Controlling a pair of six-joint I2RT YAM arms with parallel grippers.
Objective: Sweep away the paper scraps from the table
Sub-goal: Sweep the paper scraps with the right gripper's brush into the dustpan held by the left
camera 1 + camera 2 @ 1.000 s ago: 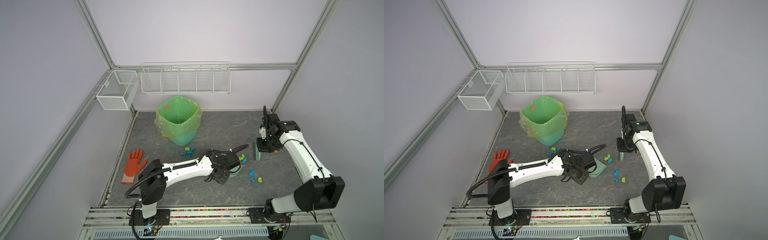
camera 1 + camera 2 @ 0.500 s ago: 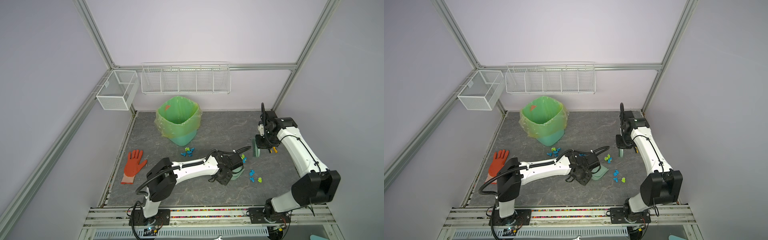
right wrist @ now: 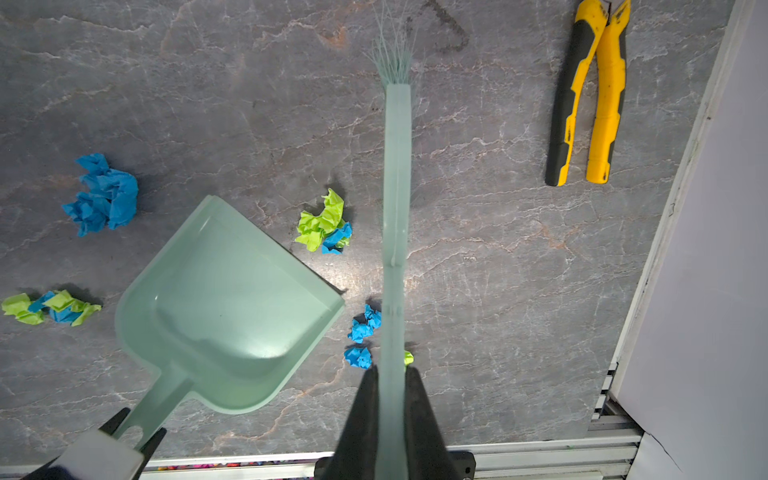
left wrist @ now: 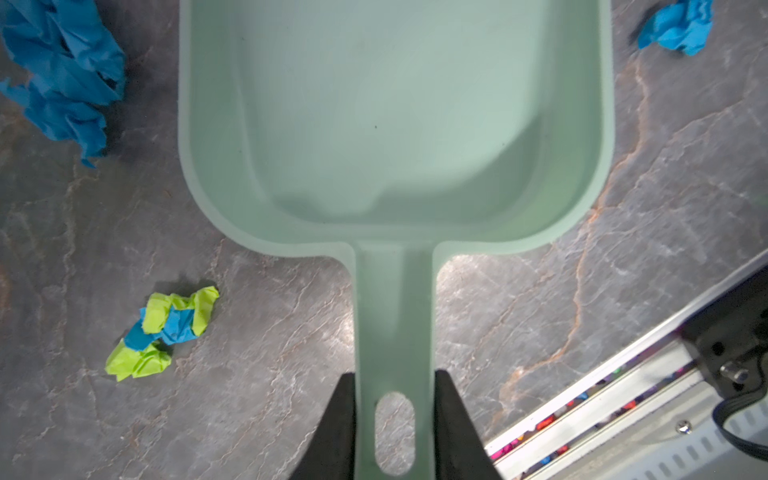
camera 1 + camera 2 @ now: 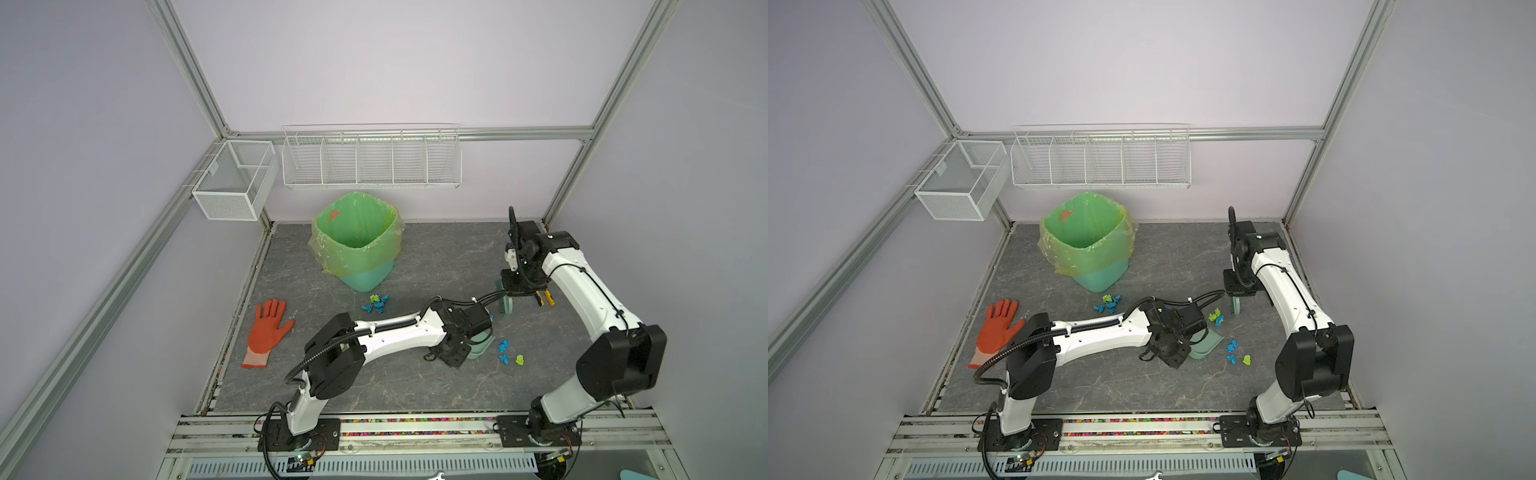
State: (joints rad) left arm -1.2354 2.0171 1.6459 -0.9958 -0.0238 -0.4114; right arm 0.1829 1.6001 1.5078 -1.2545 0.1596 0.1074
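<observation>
Farther right than before, the left gripper (image 4: 395, 376) clamps the dustpan (image 4: 395, 124) — its mouth faces 1 o'clock, where paper scraps (image 5: 1216, 316) lie on the table (image 5: 1175, 257) beside the right gripper's (image 3: 390, 374) pinched brush (image 3: 397, 187).

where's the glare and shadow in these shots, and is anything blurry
Right wrist view: a pale sheen on the table beside the dustpan lip, soft dark shadows beside the paper scraps, brush bristles faint. Left wrist view: a shadow in the dustpan's rear corner, scraps in focus. In both top views: even soft light, scraps tiny.
</observation>
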